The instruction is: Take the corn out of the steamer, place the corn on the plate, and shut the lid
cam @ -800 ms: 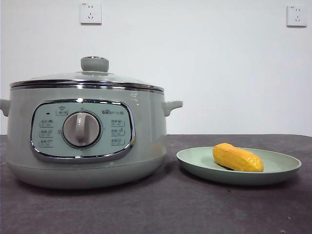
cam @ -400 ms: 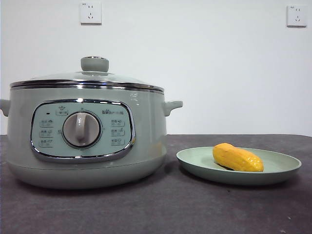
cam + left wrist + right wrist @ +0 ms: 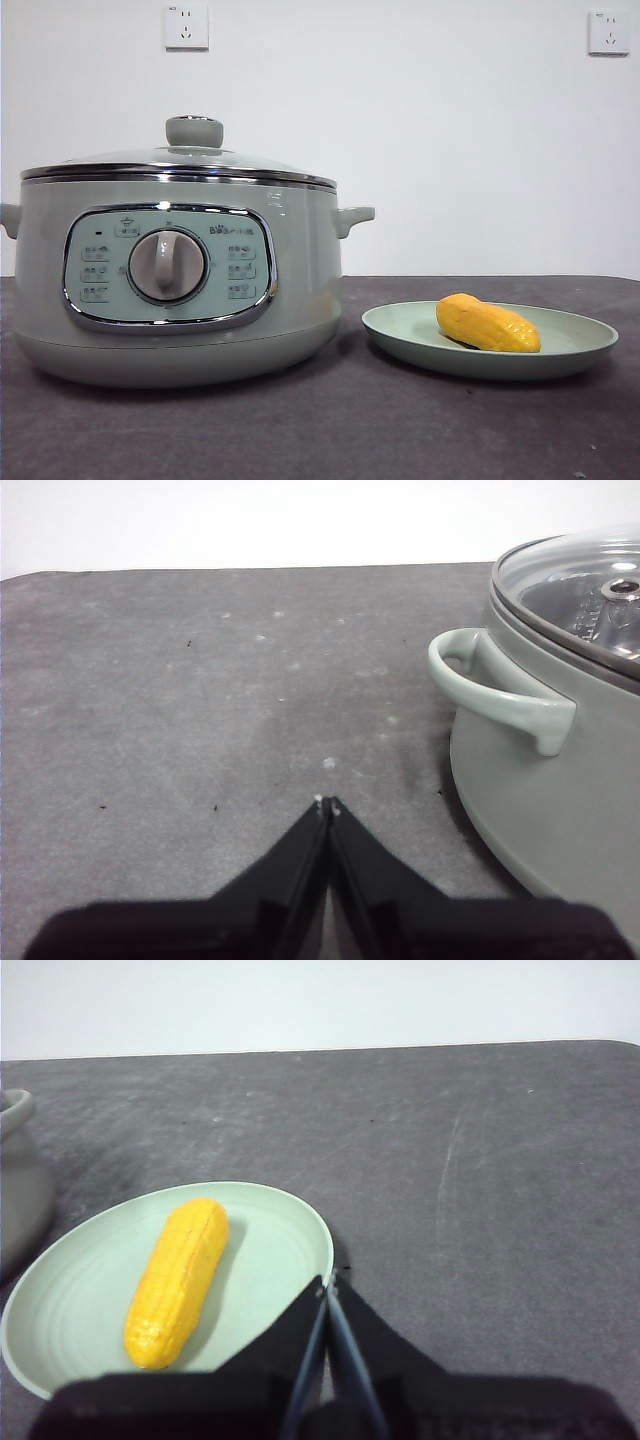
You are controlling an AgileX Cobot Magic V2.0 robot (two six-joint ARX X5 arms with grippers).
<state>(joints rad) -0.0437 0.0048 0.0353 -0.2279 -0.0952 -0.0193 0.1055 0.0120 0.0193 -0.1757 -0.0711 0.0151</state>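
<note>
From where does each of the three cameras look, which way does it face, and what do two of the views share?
Front view: low, at table height, facing the steamer, lid, and corn on the plate; no arm shows.
Left wrist view: above the table, facing the steamer's side handle; the left gripper shows, shut.
Right wrist view: above the plate's edge, facing the corn; the right gripper shows, shut.
Front and right wrist views share corn and plate.

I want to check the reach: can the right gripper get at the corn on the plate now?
Probably yes. The right gripper, jaws shut, sits by the plate rim, and the corn lies uncovered on it with nothing between. The jaws would have to open first.
</note>
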